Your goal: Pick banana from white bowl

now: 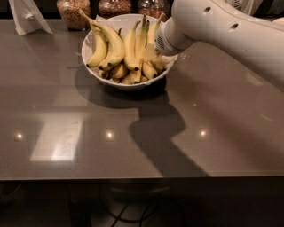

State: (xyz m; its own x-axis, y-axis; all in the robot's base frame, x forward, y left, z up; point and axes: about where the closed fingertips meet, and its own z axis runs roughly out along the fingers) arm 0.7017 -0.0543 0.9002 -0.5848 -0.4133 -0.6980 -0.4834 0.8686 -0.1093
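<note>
The white bowl stands at the back middle of the dark table and holds several yellow bananas. Long curved bananas stand upright against its left and middle; short stubby ones lie at the bottom. My white arm comes in from the upper right. Its gripper is at the right side of the bowl, right among the bananas there. The wrist hides the gripper's tip, so I cannot see whether it touches or holds a banana.
Three glass jars with brown contents stand behind the bowl along the table's back edge. A white paper item stands at the back left. The glossy table stretches toward its front edge below.
</note>
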